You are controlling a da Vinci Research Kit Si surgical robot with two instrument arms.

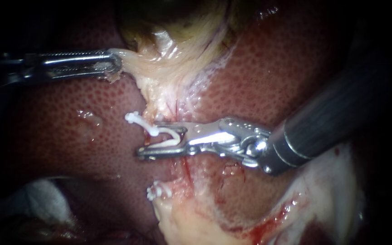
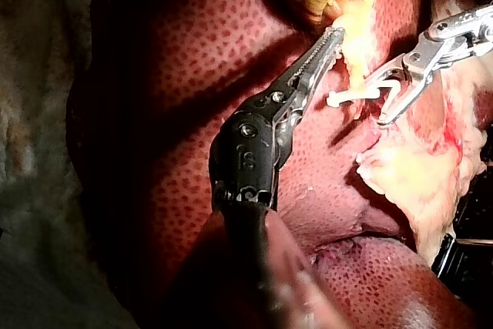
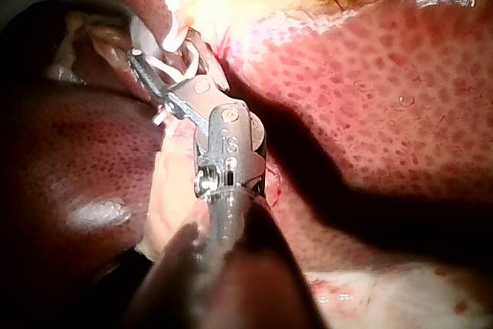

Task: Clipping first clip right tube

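My right instrument (image 1: 149, 138) comes in from the right, its jaws standing apart and holding a white clip (image 1: 159, 134). The clip is spread open across a pale tube (image 1: 162, 106) that runs down from the gallbladder (image 1: 173, 41), and one of its arms sticks out past the upper jaw. My left instrument (image 1: 114, 63) has its jaws shut on a pale edge of gallbladder tissue and pulls it to the left. The left wrist view shows the same clip (image 2: 350, 96) in the right instrument's jaws (image 2: 393, 94), just beyond my left instrument's jaws (image 2: 331, 40). In the right wrist view the clip (image 3: 173, 67) sits between the jaws (image 3: 166, 63).
Dark red liver (image 1: 273, 77) surrounds the tube on both sides. Another white clip (image 1: 157, 190) sits on pale tissue lower down. Pale, blood-streaked tissue (image 1: 214, 218) lies below the right instrument. White gauze (image 1: 37, 199) is at the lower left.
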